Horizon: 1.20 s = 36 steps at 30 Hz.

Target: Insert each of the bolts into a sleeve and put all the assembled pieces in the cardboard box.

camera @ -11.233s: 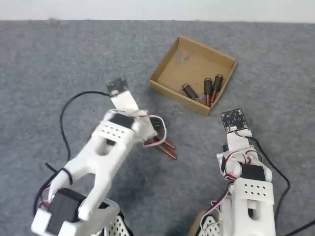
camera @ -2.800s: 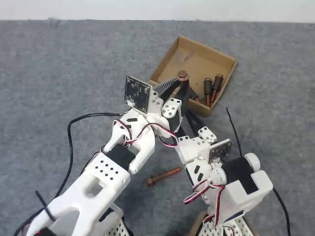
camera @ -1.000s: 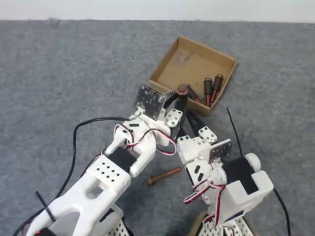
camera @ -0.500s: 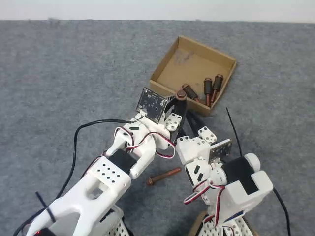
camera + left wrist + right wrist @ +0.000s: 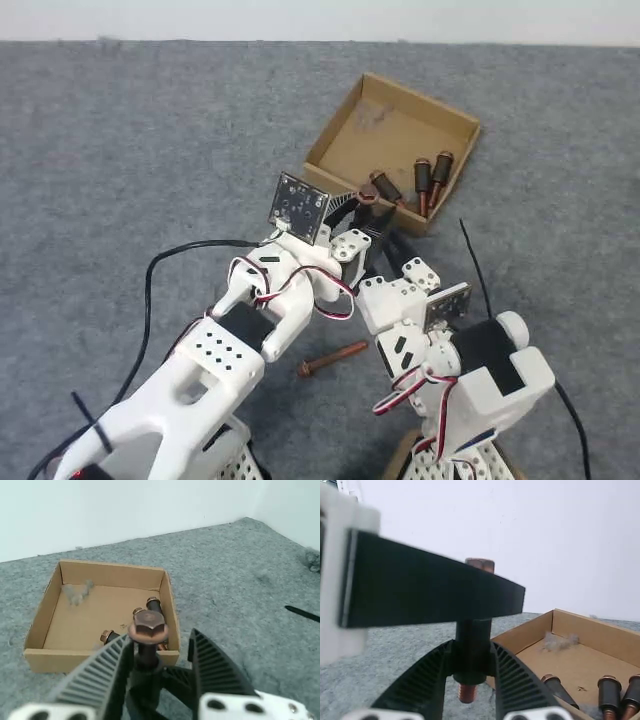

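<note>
Between the right jaws — sleeve (image 5: 471, 652), bolt (image 5: 479, 563) inside

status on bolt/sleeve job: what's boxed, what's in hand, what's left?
Done: three assembled pieces lie in the cardboard box. In hand: the right claw grips a sleeve with a bolt through it, tip poking out below; the left claw stands open around the bolt's head. Left: box this piece, then deal with the loose bolt lying on the carpet.
</note>
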Available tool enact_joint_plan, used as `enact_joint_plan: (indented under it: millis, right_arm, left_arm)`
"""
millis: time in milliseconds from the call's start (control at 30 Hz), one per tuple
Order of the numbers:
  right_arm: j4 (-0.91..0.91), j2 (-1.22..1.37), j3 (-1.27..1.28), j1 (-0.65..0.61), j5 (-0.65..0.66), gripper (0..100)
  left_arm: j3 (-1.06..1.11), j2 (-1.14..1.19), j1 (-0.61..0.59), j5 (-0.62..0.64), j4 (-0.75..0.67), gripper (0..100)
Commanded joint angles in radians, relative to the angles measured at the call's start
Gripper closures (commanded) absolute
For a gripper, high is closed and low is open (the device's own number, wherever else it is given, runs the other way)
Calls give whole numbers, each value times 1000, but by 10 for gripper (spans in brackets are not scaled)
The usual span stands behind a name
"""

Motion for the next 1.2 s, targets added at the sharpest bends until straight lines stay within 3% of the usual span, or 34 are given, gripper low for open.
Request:
enact_joint_plan:
  millis: [0, 300, 667, 900, 1100, 1167]
  right_arm:
    - [-8, -39, 31, 5, -2, 992]
    - [-8, -39, 31, 5, -2, 992]
    - [-8, -39, 31, 5, -2, 992]
    - [-8, -39, 31, 30, -2, 992]
    - [-8, -39, 31, 30, -2, 992]
    - [-8, -39, 31, 31, -2, 992]
  left_arm:
    - [-25, -51, -21, 12, 40, 830]
    - [-51, -104, -25, 12, 117, 830]
    - [-59, -416, -35, 12, 250, 833]
    - [-59, -537, -198, 18, 250, 838]
    - [-42, -615, -377, 17, 253, 984]
    - [-16, -663, -439, 17, 281, 987]
